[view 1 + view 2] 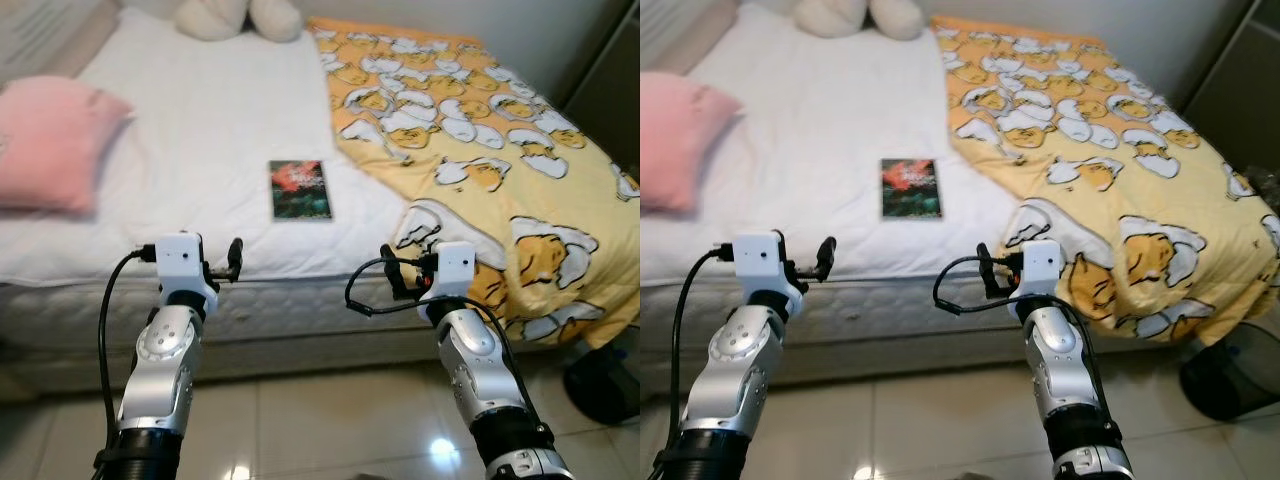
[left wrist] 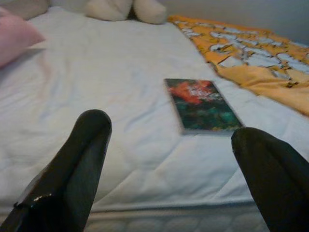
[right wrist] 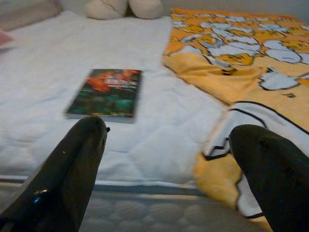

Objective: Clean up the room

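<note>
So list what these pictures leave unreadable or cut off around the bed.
- Book: cover title too small in the eye views, blurred in both wrist views.
- Plush toy: cut off by the top edge in every view.
- Pink pillow: left part cut off by the left eye view's edge.
- Dark object on the floor: half out of frame at the right edge, under the yellow blanket; what it is can't be told.

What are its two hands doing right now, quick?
Left gripper: open, holding nothing, near the bed's edge.
Right gripper: open, holding nothing too.

book [image 1: 300,189] on bed [image 1: 200,120], blanket [image 1: 470,150] right
</note>
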